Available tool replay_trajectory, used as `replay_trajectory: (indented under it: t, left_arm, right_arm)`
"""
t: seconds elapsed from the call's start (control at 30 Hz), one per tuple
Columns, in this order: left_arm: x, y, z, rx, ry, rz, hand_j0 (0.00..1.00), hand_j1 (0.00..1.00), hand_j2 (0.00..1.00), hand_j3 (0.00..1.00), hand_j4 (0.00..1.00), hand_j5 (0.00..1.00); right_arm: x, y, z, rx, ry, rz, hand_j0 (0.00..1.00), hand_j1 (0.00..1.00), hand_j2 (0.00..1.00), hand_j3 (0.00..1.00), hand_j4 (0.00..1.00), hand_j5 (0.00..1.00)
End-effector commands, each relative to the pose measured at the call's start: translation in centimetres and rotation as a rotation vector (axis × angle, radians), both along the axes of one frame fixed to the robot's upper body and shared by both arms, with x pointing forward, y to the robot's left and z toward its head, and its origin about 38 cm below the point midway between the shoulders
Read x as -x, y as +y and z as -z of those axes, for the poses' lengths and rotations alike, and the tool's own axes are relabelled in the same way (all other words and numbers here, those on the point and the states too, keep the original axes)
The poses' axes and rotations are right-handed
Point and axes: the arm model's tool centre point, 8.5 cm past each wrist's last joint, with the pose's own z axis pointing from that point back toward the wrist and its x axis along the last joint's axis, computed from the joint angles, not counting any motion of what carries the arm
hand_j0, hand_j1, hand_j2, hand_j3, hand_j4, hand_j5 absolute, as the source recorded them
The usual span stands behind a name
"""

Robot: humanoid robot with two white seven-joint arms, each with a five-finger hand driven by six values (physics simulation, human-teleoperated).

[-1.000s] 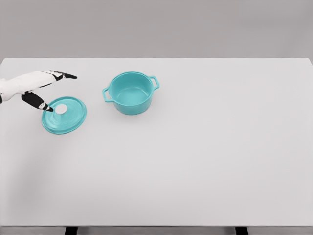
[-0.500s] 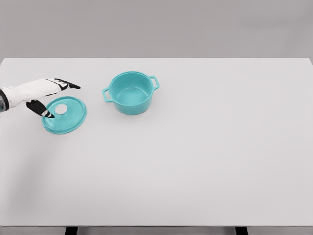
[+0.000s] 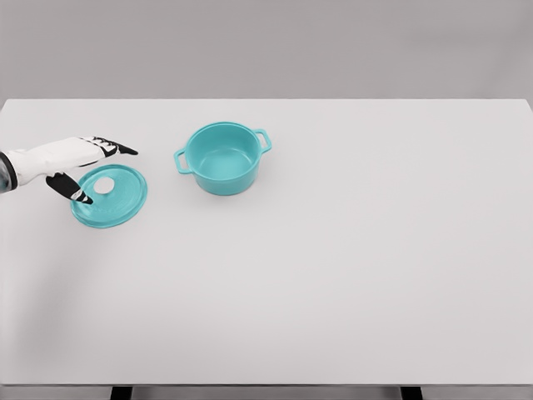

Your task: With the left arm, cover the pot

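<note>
Left hand [image 3: 77, 163] spread open, holding nothing, over lid [image 3: 109, 196] left edge; thumb beside knob; pot [image 3: 221, 157] well right.

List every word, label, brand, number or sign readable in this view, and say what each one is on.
None: no readable text appears anywhere in the head view.
The teal pot is plain, with no brand or marking.
The teal lid shows only a blank white knob.
The left hand is white with black fingertips, no lettering.
The white table carries no print or sign.
</note>
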Motion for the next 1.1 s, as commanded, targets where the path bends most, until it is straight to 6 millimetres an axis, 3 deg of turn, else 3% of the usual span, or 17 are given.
replay_trajectory:
  t: [0.0, 0.43, 0.53, 0.63, 0.8, 0.97, 1.07]
  left_arm:
    - [0.0, 0.1, 0.1, 0.002, 0.003, -0.005, 1.0, 1.0, 1.0, 1.0, 1.0, 1.0]
    - [0.1, 0.2, 0.1, -0.001, 0.005, -0.006, 1.0, 1.0, 1.0, 1.0, 1.0, 1.0]
    - [0.1, 0.4, 0.2, -0.013, 0.01, -0.006, 0.9, 0.9, 0.9, 0.9, 0.9, 0.9]
    - [0.5, 0.7, 0.6, -0.017, 0.024, -0.01, 0.86, 0.86, 0.86, 0.86, 0.86, 0.86]
    - [1.3, 0.7, 1.9, -0.049, 0.095, 0.007, 0.59, 0.59, 0.59, 0.59, 0.59, 0.59]
    - [1.5, 0.7, 2.2, -0.052, 0.106, 0.01, 0.5, 0.5, 0.5, 0.5, 0.5, 0.5]
    - [1.5, 0.4, 2.0, -0.04, 0.094, 0.017, 0.5, 0.5, 0.5, 0.5, 0.5, 0.5]
  right_arm:
    - [0.0, 0.0, 0.0, 0.0, 0.0, -0.001, 1.0, 1.0, 1.0, 1.0, 1.0, 1.0]
    - [0.0, 0.0, 0.0, 0.0, 0.0, -0.001, 1.0, 1.0, 1.0, 1.0, 1.0, 1.0]
    - [0.0, 0.0, 0.0, 0.0, 0.0, -0.001, 1.0, 1.0, 1.0, 1.0, 1.0, 1.0]
    - [0.0, 0.0, 0.0, 0.0, 0.0, -0.001, 1.0, 1.0, 1.0, 1.0, 1.0, 1.0]
    - [0.0, 0.0, 0.0, 0.0, 0.0, -0.001, 1.0, 1.0, 1.0, 1.0, 1.0, 1.0]
    - [0.0, 0.0, 0.0, 0.0, 0.0, -0.001, 1.0, 1.0, 1.0, 1.0, 1.0, 1.0]
    - [0.0, 0.0, 0.0, 0.0, 0.0, -0.001, 1.0, 1.0, 1.0, 1.0, 1.0, 1.0]
